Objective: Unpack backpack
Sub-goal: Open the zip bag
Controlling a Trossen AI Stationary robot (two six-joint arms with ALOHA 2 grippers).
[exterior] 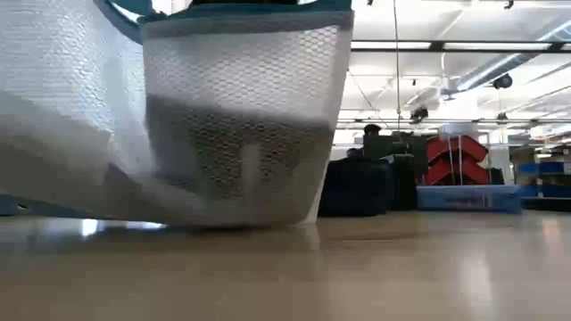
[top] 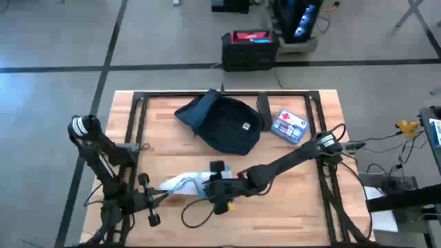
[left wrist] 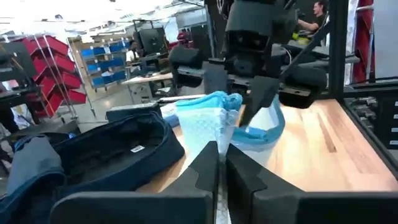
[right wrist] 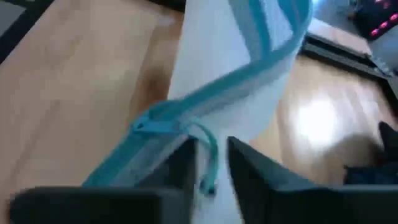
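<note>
The dark navy backpack [top: 224,124] lies slumped on the far middle of the table, its flap open; it also shows in the left wrist view [left wrist: 118,155]. A clear mesh pouch [top: 185,183] with teal zipper trim [left wrist: 211,121] stands near the front edge between both grippers. My left gripper [top: 162,193] is shut on the pouch's left end. My right gripper [top: 210,184] is closing at the pouch's zipper. In the low view the pouch [exterior: 232,125] fills the left half. My left gripper pinches the pouch's near-left end [left wrist: 221,155] between its two fingers, coming level from the table's left. The pouch stands upright beyond the fingers, its lower edge [exterior: 223,221] on or just above the table. My right gripper has the teal zipper pull cord [right wrist: 208,163] between its two fingers, at the pouch's upper zipper edge [left wrist: 239,102]. The fingers slant down from the table's right. The cord hangs slack below the slider [right wrist: 149,126].
A small blue-white box [top: 288,126] lies right of the backpack. A black metal frame [top: 138,124] runs around the table top. Bare wood spreads along the front right [top: 289,213]. People and shelves show in the room beyond.
</note>
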